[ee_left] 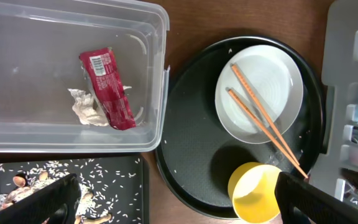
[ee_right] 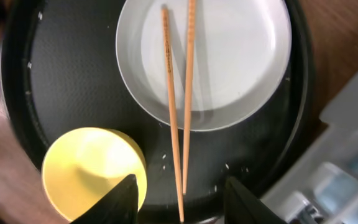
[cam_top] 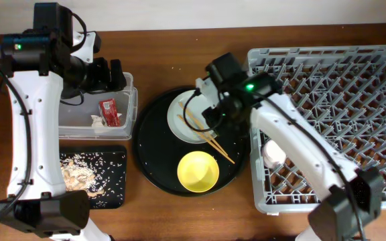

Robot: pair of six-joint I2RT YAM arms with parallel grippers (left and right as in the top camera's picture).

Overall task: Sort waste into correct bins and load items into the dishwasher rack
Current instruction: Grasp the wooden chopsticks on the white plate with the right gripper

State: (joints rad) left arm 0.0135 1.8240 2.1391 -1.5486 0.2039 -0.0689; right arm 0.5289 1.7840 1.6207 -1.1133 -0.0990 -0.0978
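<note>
While open, right gripper (ee_right: pixel 180 186) over chopsticks (ee_right: pixel 189 74)

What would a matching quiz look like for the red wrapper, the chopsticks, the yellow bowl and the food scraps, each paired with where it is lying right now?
Things
1. red wrapper
2. chopsticks
3. yellow bowl
4. food scraps

Places
A. in the shallow black tray
B. lying across the white plate
C. in the clear tub
D. directly on the round black tray, beside the plate

Pairs: 1-C, 2-B, 3-D, 4-A
</note>
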